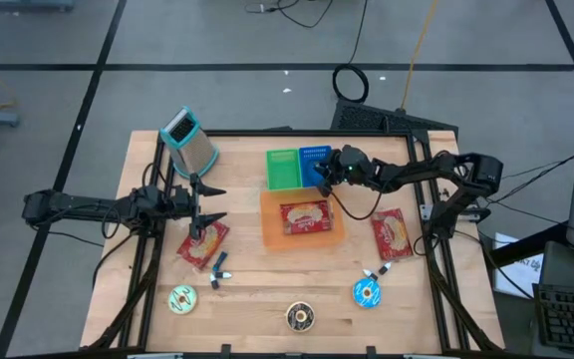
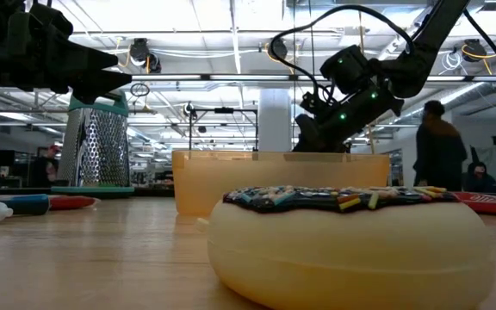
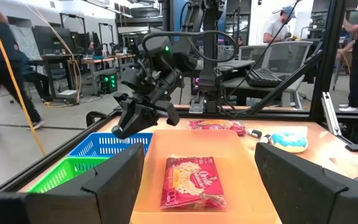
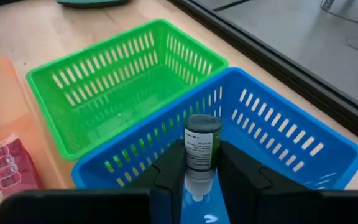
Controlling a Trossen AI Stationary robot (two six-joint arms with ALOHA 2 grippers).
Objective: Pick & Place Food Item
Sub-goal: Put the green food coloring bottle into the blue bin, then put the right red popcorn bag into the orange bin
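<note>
A: right gripper [image 4: 194,165]?
B: clamped on a small bottle [image 4: 201,146], white cap, grey label, held upside down over the blue basket [image 4: 278,146]. Green basket [image 4: 114,81] sits right beside the blue one, touching

A: left gripper [image 1: 205,202]?
B: jaws wide, nothing in them. It's above the red snack packet [image 1: 203,242] on the left side of the table [image 1: 267,299]

A: food item?
B: second red packet [image 1: 306,216] lies flat in the orange tray [image 1: 272,234], just in front of the baskets. Third packet [image 1: 391,233] on bare wood near the right arm
</note>
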